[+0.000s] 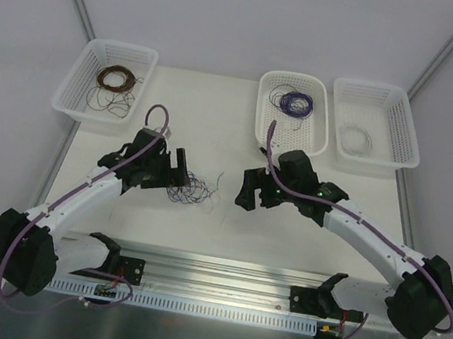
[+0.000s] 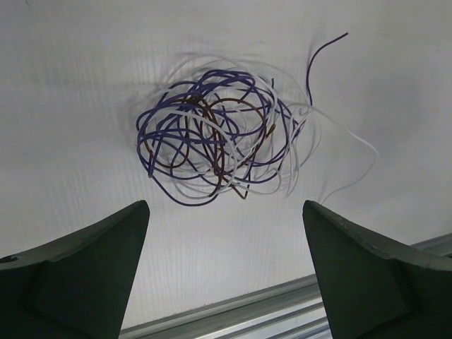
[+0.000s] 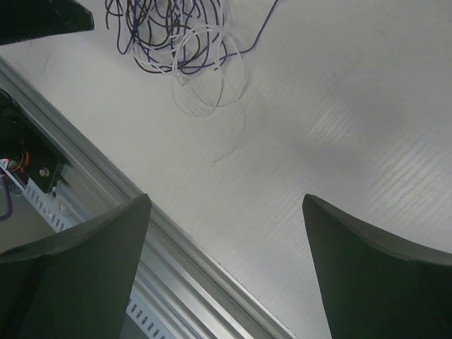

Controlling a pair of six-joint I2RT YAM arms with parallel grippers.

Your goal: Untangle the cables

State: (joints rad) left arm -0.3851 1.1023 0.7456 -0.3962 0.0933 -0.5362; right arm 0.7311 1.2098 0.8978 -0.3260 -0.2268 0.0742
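The cables (image 1: 193, 190) lie in a small messy knot of purple, brown and white hair-thin wires on the white table between the arms. In the left wrist view the knot (image 2: 219, 138) sits just ahead of the fingers, with a purple end and white strands trailing right. In the right wrist view the knot (image 3: 173, 32) is at the top left, far from the jaws. My left gripper (image 1: 182, 167) is open and empty, right beside the knot's left side. My right gripper (image 1: 246, 191) is open and empty, a little right of the knot.
Three white baskets stand at the back: the left one (image 1: 83, 76) holds a brown coil, the middle one (image 1: 265, 111) a purple coil, the right one (image 1: 403, 128) a white coil. A metal rail (image 1: 220, 267) runs along the near table edge.
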